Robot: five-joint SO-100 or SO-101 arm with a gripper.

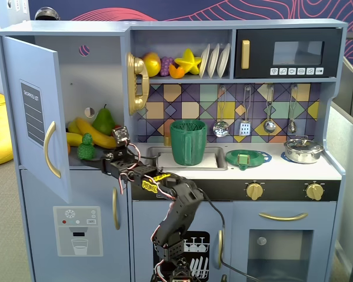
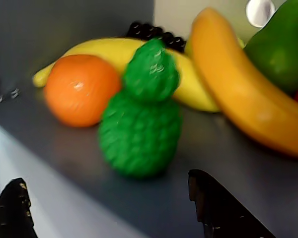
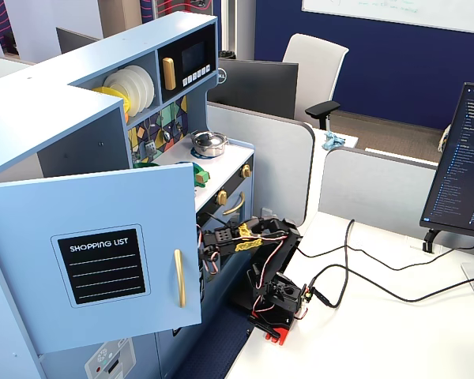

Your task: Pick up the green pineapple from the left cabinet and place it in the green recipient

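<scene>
Clearly early in the task: nothing has been lifted yet. The pineapple (image 2: 141,126) is seen upright on the shelf of the cabinet (image 1: 29,94), whose door is swung wide open. In the wrist view it is flanked by an orange (image 2: 82,89) just beside it on the left and bananas (image 2: 238,84) behind and to the right; a pear (image 2: 283,44) is noted at the far right.

The cup (image 1: 188,143) is seen in a fixed view standing in the sink area of the counter, well apart from the shelf and apparently empty. Grasp, lift, carry and drop are all judged to remain.

Gripper (image 2: 114,208): spread wide, nothing held. In the wrist view the two dark fingertips are seen low in the frame, one at the left corner, one right of centre, with the pineapple beyond and between their lines but not touched. In a fixed view the gripper (image 1: 109,157) is noted at the shelf edge, near the fruit.
</scene>
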